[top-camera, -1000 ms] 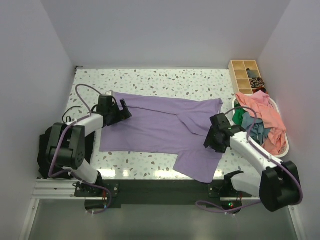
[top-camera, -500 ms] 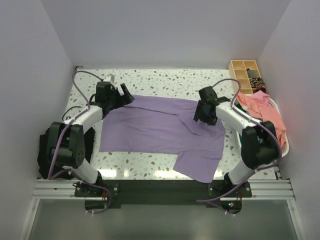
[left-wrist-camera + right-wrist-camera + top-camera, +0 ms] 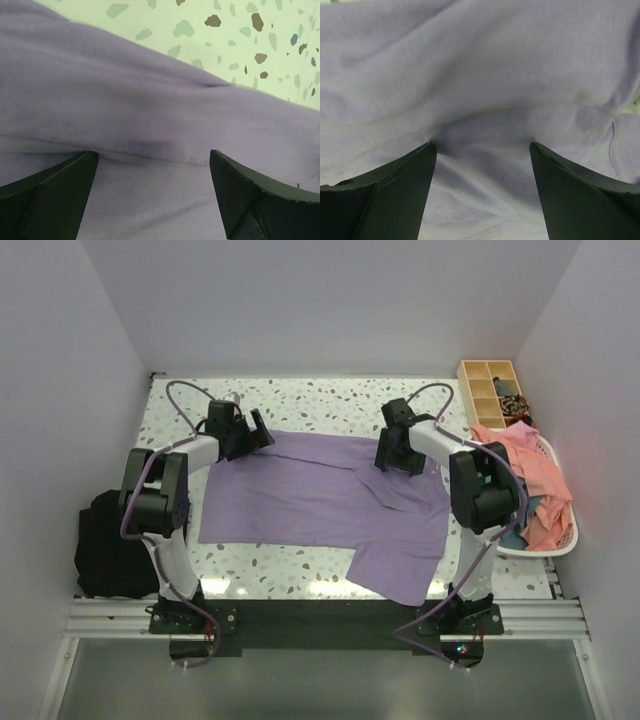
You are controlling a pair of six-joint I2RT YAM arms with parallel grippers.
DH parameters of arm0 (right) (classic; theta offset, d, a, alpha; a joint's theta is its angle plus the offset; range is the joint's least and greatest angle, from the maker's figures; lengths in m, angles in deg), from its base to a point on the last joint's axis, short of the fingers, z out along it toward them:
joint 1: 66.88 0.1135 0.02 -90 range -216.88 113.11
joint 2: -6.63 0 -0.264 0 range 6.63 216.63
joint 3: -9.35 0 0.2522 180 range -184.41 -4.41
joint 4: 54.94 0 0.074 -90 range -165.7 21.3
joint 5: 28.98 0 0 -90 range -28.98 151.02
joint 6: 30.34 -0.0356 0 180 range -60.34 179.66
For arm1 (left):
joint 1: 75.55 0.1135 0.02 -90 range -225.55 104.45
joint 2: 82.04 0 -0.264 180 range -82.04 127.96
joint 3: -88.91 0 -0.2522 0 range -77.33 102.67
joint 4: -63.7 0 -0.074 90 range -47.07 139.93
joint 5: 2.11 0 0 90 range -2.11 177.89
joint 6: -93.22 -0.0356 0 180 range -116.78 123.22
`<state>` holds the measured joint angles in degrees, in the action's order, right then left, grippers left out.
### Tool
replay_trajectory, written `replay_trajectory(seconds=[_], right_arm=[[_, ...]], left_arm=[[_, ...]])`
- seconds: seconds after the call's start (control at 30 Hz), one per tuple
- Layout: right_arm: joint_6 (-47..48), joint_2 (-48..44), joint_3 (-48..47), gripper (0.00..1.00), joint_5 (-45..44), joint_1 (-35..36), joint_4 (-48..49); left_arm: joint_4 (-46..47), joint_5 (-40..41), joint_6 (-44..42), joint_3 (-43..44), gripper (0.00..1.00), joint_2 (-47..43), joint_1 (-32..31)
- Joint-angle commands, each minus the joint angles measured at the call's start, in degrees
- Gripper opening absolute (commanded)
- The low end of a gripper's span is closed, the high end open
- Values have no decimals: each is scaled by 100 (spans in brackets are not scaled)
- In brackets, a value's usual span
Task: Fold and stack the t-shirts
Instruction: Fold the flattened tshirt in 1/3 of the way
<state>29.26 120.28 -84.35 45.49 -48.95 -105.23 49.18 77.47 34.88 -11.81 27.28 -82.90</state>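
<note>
Am holding left gripper (image 3: 260, 430), jaws released, at lavender t-shirt's (image 3: 310, 505) ten o'clock corner; right gripper (image 3: 390, 456), released, at two o'clock. Am fearing shallow pinches slipping, skewing fold.

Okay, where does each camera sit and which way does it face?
Top external: high behind the arms, looking down at the table; left hand and right hand show.
Left wrist: on that arm, facing down at the lavender t-shirt edge; own fingers show.
Right wrist: likewise, close over the t-shirt; own fingers show.
Shared: that t-shirt.
</note>
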Motion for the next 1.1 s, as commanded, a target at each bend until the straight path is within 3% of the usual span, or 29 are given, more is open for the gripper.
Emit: replay_trajectory(seconds=[0.0,0.1,0.13,0.3,0.5,0.6,0.77,0.9,1.0,1.07], right_arm=[[121,517,-346,80,32,-44,15],[183,930,-776,81,164,-53,-117],[252,1036,-1021,96,277,-62,-126],[472,1994,-2277,97,454,-79,-477],[815,2356,-3079,99,586,-158,-363],[965,1735,-2775,99,700,-264,110],[1299,222,-1895,99,261,-361,858],[896,-509,-1438,99,-231,-510,44],[526,-1027,-563,99,277,-528,-512],[324,-1578,81,99,671,-528,-478]], left_arm=[[-82,180,-186,496,100,458,-3],[-223,364,-221,918,100,766,15],[-250,417,-230,1032,100,853,15],[-373,426,-222,1771,100,1442,146],[-408,365,-239,2167,100,1716,217],[-23,487,-309,1764,100,1217,173],[304,1259,-415,729,100,-540,33],[-406,1840,-222,-90,100,-1640,15],[-759,1929,-3,-933,100,-2422,15],[-856,1474,146,-1592,100,-2932,15]])
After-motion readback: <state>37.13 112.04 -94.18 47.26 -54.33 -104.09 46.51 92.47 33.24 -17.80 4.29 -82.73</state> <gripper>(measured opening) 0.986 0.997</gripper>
